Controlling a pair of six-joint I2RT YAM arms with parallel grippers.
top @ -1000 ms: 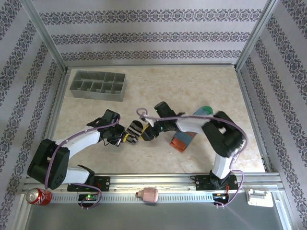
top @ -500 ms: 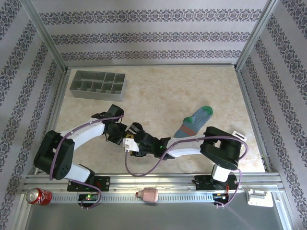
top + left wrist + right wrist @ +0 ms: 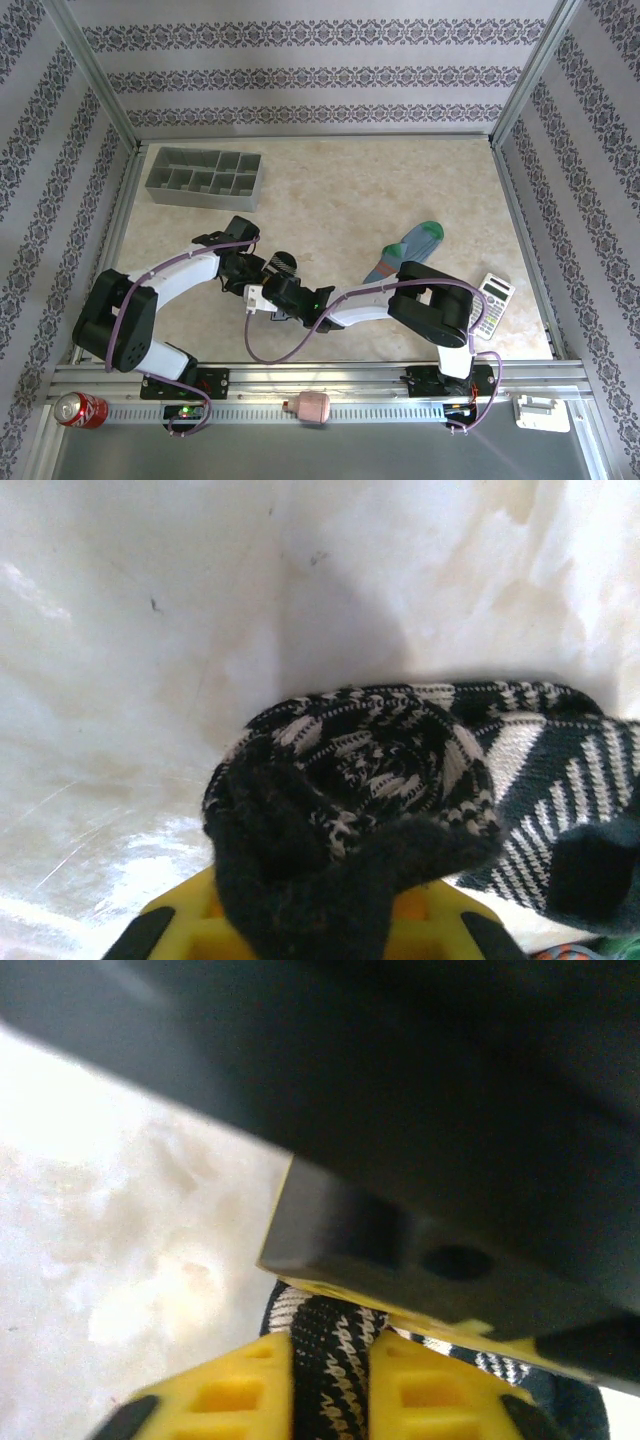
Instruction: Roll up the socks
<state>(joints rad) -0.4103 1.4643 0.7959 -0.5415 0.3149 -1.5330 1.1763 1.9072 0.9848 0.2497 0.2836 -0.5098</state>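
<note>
Trouble, if it comes, starts on the left. The left tool (image 3: 248, 272) is nosed right into the black sock (image 3: 370, 770), dark cloth bunched over its yellow pads (image 3: 185, 925), and I can't tell whether they're nipping it or merely sitting under it. The sock's a loose coil on the tabletop (image 3: 350, 190), between the two tools. If that side has no real grip, the coil could spring open. Next along, the right tool (image 3: 330, 1385) is clamped tight on a striped fold of the same sock, with a dark housing (image 3: 420, 1110) crowding close above it. One tug and the tools could knock, or drag the roll apart. Further right, the blue-grey sock (image 3: 408, 250) lies flat, well apart, not yet rolled. And the calculator (image 3: 490, 304) sits near the right arm's elbow, where a swing could shove it.
</note>
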